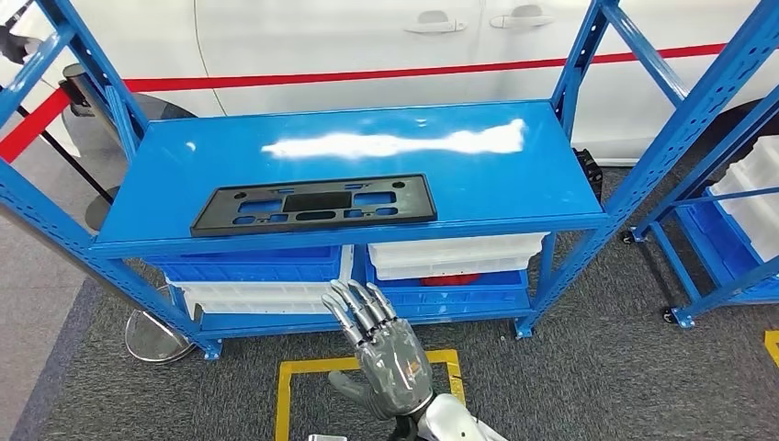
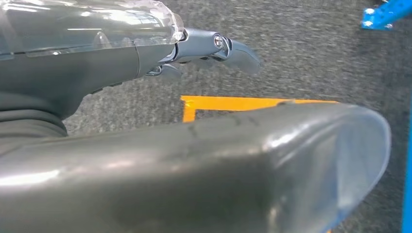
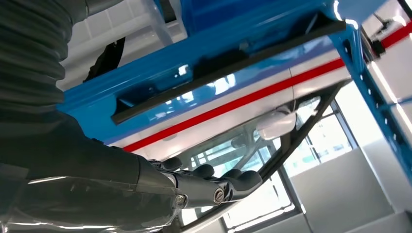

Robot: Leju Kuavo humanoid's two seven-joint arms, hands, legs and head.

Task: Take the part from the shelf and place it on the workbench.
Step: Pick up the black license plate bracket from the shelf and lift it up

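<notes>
A flat black part (image 1: 314, 204) with several cut-outs lies along the front edge of the blue shelf top (image 1: 459, 184). My right hand (image 1: 381, 354) is raised below and in front of it, level with the lower bins, fingers stretched toward the shelf and holding nothing. In the right wrist view the part's dark edge (image 3: 218, 68) runs along the shelf lip, a gap away from my fingers (image 3: 228, 182). My left hand (image 2: 204, 46) hangs over grey carpet with nothing in it, fingers out.
Blue bins (image 1: 253, 266) and white bins (image 1: 450, 253) fill the shelf's lower level. A white car (image 1: 367, 46) stands behind. A second blue rack (image 1: 726, 211) with white bins is at the right. Yellow floor tape (image 1: 303, 372) marks a square; a round stand base (image 1: 156, 335) sits left.
</notes>
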